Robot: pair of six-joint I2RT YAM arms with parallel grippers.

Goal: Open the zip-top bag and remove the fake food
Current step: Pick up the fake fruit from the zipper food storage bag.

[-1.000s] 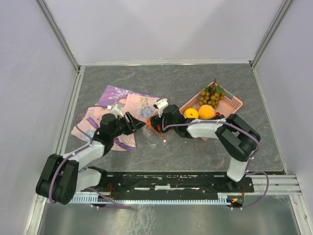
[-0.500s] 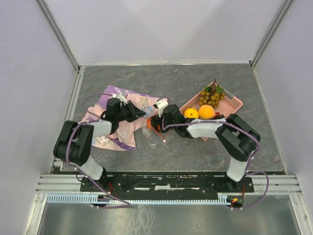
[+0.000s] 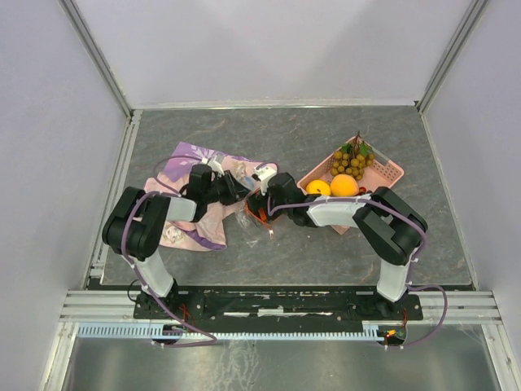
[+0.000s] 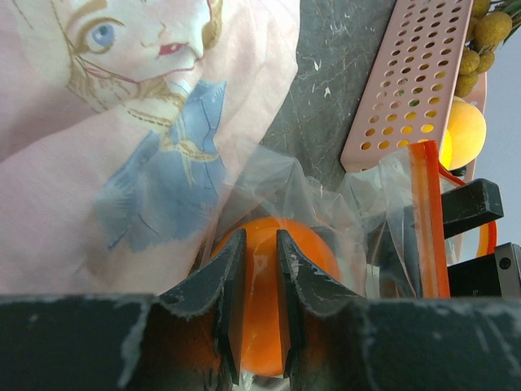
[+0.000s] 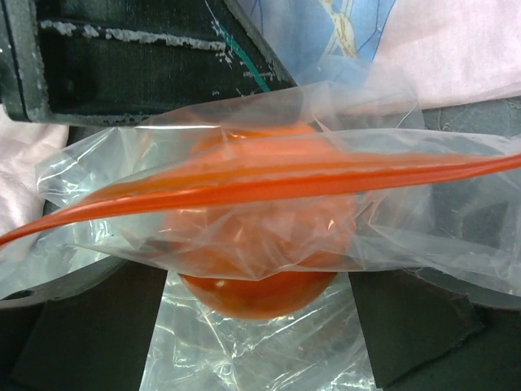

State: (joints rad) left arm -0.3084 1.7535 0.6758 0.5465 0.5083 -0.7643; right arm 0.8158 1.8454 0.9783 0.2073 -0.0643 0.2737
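The zip-top bag (image 3: 254,220) lies crumpled on the table between my two grippers, its orange-red zip strip (image 5: 269,189) stretched across the right wrist view. One red-orange fake fruit (image 5: 260,297) sits inside it. My right gripper (image 3: 259,204) holds the bag near its mouth, a finger on either side of the bagged fruit (image 5: 259,277). My left gripper (image 3: 234,190) is at the bag's left side. Its jaws (image 4: 260,236) stand a narrow gap apart over the plastic (image 4: 285,179), and the fruit (image 4: 260,318) shows between them.
A pink perforated basket (image 3: 387,171) at the right holds a tan grape bunch (image 3: 352,161), an orange (image 3: 318,188) and a peach (image 3: 344,186). A pink-purple patterned cloth (image 3: 187,163) lies under and left of the left gripper. The basket's side (image 4: 407,90) is close behind the bag.
My left arm has swung down and to the right, bringing its gripper over the cloth to the bag's left side. My right gripper and the bag have barely moved.
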